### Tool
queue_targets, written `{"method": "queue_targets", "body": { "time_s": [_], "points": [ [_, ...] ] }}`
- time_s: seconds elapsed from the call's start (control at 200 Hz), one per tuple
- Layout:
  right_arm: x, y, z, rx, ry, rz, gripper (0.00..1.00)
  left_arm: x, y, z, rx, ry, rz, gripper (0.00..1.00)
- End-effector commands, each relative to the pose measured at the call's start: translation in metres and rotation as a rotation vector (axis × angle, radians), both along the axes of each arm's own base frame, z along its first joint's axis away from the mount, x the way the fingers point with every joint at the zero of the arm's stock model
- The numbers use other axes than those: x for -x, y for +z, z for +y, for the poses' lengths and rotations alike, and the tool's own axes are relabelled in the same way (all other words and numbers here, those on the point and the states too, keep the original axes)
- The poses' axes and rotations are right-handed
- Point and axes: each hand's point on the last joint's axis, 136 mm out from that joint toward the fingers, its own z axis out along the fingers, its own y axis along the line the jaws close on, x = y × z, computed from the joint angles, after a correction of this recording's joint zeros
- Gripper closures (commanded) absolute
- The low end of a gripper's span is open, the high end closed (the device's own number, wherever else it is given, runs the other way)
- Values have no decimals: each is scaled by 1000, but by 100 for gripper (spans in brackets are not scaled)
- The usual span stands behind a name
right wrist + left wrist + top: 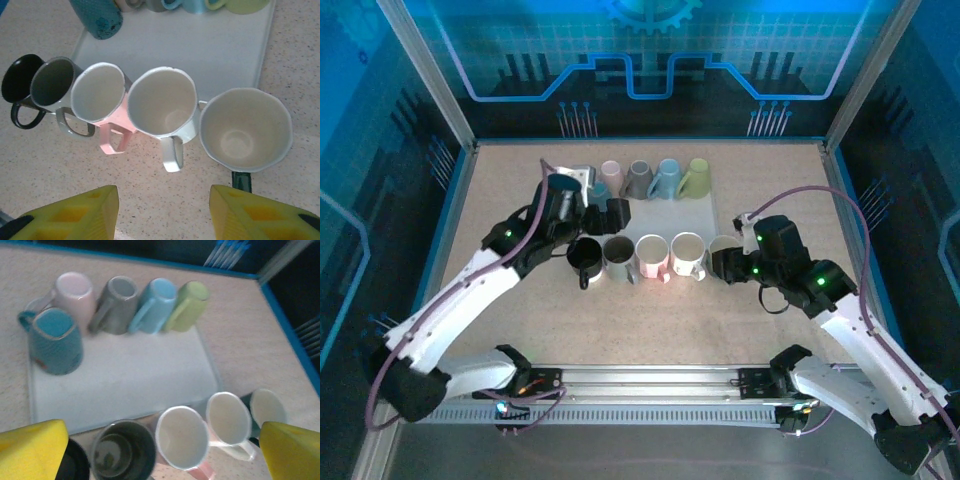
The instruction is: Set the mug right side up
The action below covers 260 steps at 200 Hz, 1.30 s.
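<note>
Several mugs stand upside down on the white mat: teal, pink, grey, blue and green. In front of the mat is a row of upright mugs: black, grey, pink, white and a dark green one with a white inside. My left gripper hangs open over the mat's near edge, beside the teal mug, holding nothing. My right gripper is open just short of the white and dark green mugs, empty.
The upright row spans the table's middle between both arms. A blue-framed enclosure wall closes the back and sides. Bare speckled tabletop lies between the row and the arm bases.
</note>
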Motion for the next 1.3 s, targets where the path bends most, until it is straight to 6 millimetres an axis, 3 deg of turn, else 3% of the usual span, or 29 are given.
{"method": "queue_targets", "body": {
  "time_s": [0.0, 0.135, 0.25, 0.375, 0.545, 0.555, 0.66, 0.91, 1.295],
  "points": [
    [-1, 13, 7, -32, 26, -51, 48, -31, -17, 44, -26, 251, 103, 1],
    [-4, 22, 5, -38, 20, -95, 48, -62, -37, 71, 12, 429, 186, 1],
    [-5, 26, 5, -46, 16, -117, 48, -86, -50, 76, 65, 507, 270, 1],
    [-4, 29, 11, -102, 20, -119, 48, -109, -65, 83, 7, 583, 370, 1],
    [-6, 24, 14, -128, 13, -111, 47, -132, -91, 81, -59, 622, 493, 1],
    [-5, 16, 13, -120, 10, -94, 47, -134, -92, 81, -61, 622, 496, 1],
    [-5, 5, 10, -100, 3, -80, 47, -141, -108, 78, -69, 629, 540, 1],
    [-8, -1, 9, -86, 2, -78, 46, -155, -136, 72, -52, 634, 589, 1],
    [-14, -9, 8, -86, -4, -50, 46, -153, -175, 70, -55, 655, 667, 5]
  ]
}}
